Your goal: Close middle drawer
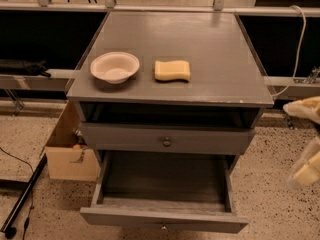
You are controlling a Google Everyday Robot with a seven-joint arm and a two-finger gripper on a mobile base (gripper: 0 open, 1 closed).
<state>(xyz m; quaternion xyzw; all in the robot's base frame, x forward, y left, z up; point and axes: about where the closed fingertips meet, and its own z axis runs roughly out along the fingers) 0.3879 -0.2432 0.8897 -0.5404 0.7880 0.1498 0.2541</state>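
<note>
The grey cabinet (170, 44) has the middle drawer (165, 216) pulled far out, its empty grey-brown box showing and its small dark knob at the bottom edge of the view. Above it, the top drawer (166, 142) with a round knob stands slightly ajar, a dark gap showing under the cabinet top. The bottom drawer is hidden under the open one. My gripper (306, 141), cream-coloured, is at the right edge of the view. It is to the right of the cabinet, level with the drawers and touching nothing.
A white bowl (115, 66) and a yellow sponge (172, 70) lie on the cabinet top. A cardboard box (67, 151) sits on the floor against the cabinet's left side. A black pole (22, 199) lies on the floor at lower left. A white cable (299, 44) hangs at the right.
</note>
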